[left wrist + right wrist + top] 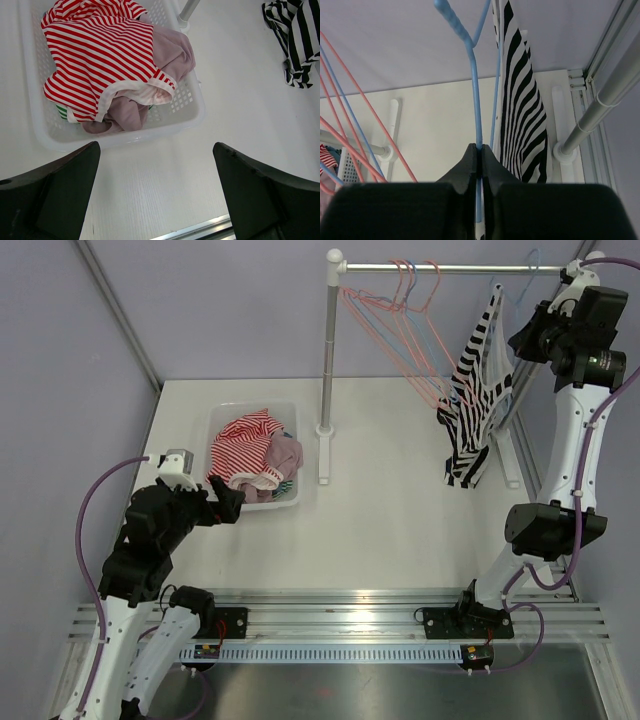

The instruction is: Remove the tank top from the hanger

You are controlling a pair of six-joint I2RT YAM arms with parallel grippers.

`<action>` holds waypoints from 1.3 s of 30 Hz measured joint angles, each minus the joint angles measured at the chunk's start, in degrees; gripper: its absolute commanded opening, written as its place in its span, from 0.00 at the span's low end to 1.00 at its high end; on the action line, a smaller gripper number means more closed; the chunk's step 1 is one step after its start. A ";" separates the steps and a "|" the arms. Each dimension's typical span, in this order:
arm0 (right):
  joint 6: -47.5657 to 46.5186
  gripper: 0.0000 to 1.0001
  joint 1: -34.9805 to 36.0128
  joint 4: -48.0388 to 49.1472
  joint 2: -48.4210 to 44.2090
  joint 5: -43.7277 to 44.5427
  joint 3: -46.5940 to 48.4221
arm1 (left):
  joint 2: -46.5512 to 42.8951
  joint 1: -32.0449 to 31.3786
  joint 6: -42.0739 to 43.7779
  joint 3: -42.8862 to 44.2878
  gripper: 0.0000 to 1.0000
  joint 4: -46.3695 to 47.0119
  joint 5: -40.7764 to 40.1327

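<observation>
Tank top: the black-and-white striped tank top [472, 400] hangs on a blue hanger [475, 100] at the right end of the rail [450, 268], with its lower end drooping towards the bench [390, 530].
Handling: it looks light, soft and limp, so it should fold and slide easily. A strap could catch on the hanger's shoulder.
Where to hold: probably a strap or the top edge beside the hanger's shoulder, slipping one side off first while the hanger is kept steady.
Right end effector [481, 155]: the fingers are together, clamped on the hanger's thin wire, just beside the striped cloth.
Left end effector [156, 150]: the fingers are wide apart and hold nothing. It sits well above the bench, in front of the basket [192, 112].
Surface: the bench is white and smooth. The basket on its left side holds red-striped and mauve clothes.
Room: the walls are pale purple. The rail stands on an upright post and carries several bare pink hangers [400, 320], well apart from the left arm.
</observation>
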 measured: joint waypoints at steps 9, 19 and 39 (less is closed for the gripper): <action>3.19 0.00 0.00 -0.02 -1.88 -1.03 6.03 | 0.00 -0.11 0.00 0.00 0.99 0.02 0.00; 5.79 0.00 0.02 -1.20 -11.26 -1.03 3.08 | 0.00 -0.11 -0.02 0.00 0.99 0.02 0.00; 11.82 0.00 0.02 -5.88 -37.68 -1.14 -14.82 | 5.29 -3.19 -0.07 5.64 0.99 0.33 0.17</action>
